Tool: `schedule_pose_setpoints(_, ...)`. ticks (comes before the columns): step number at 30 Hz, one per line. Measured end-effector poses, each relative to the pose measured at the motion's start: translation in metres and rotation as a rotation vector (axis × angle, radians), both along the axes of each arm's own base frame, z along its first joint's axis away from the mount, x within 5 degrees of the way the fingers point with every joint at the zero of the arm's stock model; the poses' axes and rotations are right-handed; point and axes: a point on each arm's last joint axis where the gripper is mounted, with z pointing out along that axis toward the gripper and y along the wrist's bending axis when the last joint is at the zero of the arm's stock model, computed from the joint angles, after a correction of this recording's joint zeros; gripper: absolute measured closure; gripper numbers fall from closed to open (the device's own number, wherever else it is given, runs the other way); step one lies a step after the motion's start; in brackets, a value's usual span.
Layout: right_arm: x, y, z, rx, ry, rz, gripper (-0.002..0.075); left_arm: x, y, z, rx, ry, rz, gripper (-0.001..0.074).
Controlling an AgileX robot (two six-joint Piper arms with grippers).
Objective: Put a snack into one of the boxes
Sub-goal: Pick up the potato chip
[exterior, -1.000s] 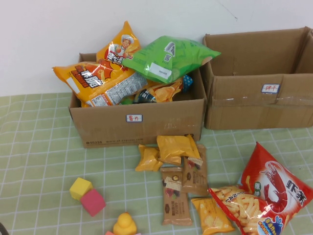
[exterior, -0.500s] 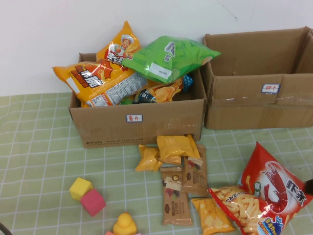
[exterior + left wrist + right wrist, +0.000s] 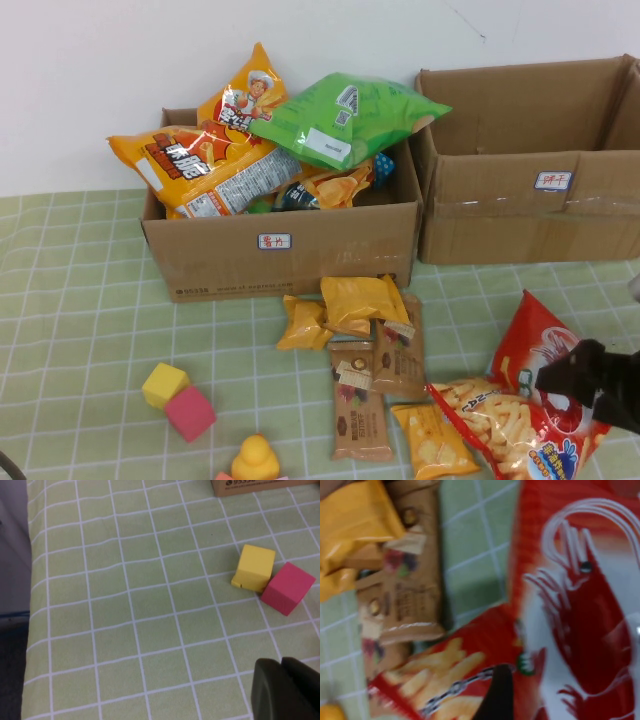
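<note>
I log a green checked tablecloth (image 3: 80, 300) with white grid lines. A yellow cube (image 3: 164, 384) touches a pink cube (image 3: 190, 413) on the cloth toward the left. I see a yellow duck-shaped toy (image 3: 256, 459) near them at the front edge. A white wall (image 3: 100, 60) stands behind.

We are looking at what seems a staged test bench rather than a home or shop: a table (image 3: 80, 300) wearing a green checked cloth against a bare white wall (image 3: 100, 80), hand-labelled cardboard boxes (image 3: 290, 250), snack packets (image 3: 360, 300) lying loose, and foam toy cubes (image 3: 180, 400) sitting nearby as props.
</note>
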Motion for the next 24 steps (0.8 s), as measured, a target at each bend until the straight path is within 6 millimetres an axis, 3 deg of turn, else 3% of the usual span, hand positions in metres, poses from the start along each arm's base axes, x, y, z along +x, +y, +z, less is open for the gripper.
schedule_pose_setpoints(5,0.004,0.000,-0.022,-0.017,0.062,-0.011,0.0072,0.000,0.000,0.000,-0.002,-0.002,0.000,0.0737)
schedule_pose_setpoints(9,0.007,0.000,-0.028,-0.010,0.083,-0.019,0.0092,0.000,0.000,0.000,-0.002,-0.003,0.000,0.0738)
schedule_pose_setpoints(16,0.009,0.004,-0.026,0.045,0.079,-0.022,0.0347,0.000,0.000,0.000,-0.004,-0.004,0.000,0.0737)
schedule_pose_setpoints(24,0.011,0.013,-0.020,0.165,0.054,-0.014,0.0399,0.000,-0.001,0.000,-0.010,-0.004,0.000,0.0737)
